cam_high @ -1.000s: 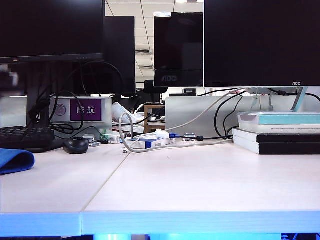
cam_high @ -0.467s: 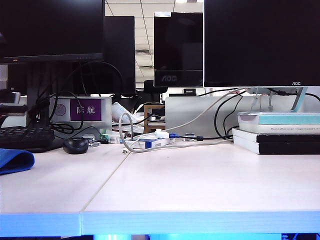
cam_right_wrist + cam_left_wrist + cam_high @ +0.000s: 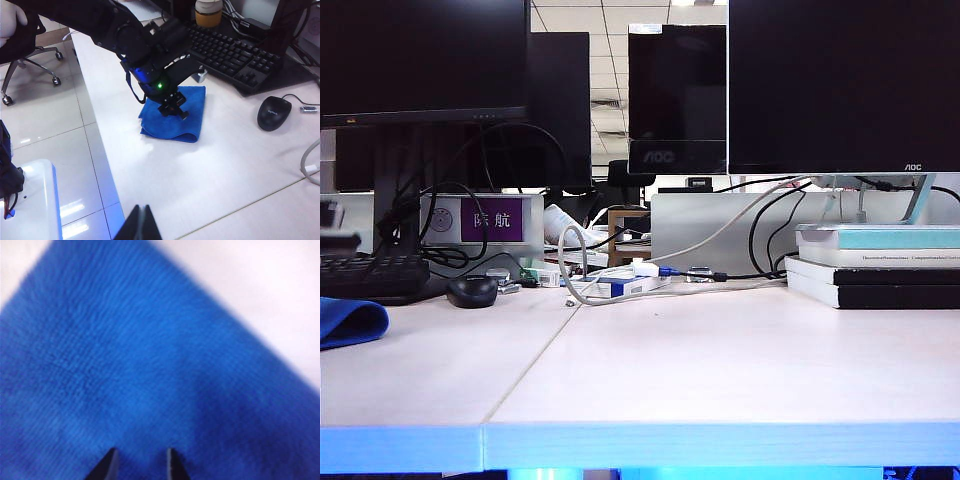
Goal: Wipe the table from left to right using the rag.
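The rag is a folded bright blue fuzzy cloth lying at the far left of the pale table, in front of the keyboard. In the right wrist view my left gripper points down onto the top of the rag. The left wrist view is filled by the rag. There the left gripper stands open, its two dark fingertips apart with blue cloth showing between them. My right gripper hangs shut and empty above the table near its edge.
A black keyboard and a black mouse lie just behind the rag. Cables and small boxes crowd the back middle. A stack of books sits back right under the monitors. An office chair stands off the table's end.
In the exterior view the blurred part of the left arm at the left edge has sunk lower toward the rag. The rag and the right gripper have not moved.
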Controlling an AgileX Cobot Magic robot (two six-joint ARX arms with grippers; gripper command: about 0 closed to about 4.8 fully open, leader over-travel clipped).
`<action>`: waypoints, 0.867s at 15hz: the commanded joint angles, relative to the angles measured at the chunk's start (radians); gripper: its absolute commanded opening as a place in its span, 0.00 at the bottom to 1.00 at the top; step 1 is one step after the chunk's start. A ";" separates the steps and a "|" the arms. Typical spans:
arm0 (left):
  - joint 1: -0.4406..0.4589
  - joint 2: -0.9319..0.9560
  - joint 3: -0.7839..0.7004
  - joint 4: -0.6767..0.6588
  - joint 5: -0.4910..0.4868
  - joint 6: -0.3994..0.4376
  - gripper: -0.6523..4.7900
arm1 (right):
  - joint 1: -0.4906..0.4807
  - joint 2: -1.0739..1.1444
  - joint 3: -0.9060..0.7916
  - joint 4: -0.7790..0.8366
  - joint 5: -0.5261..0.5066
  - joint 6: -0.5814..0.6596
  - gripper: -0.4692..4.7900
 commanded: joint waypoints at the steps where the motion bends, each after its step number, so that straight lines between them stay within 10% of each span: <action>1: 0.003 0.051 0.005 0.004 0.008 0.006 0.37 | 0.002 -0.002 0.005 0.010 -0.003 0.007 0.08; 6: 0.000 0.101 0.005 -0.024 0.063 0.100 0.11 | 0.002 -0.002 0.005 0.011 -0.003 0.007 0.08; 13: -0.093 0.101 0.006 -0.147 0.131 0.198 0.11 | 0.002 -0.002 0.005 0.011 0.005 0.007 0.08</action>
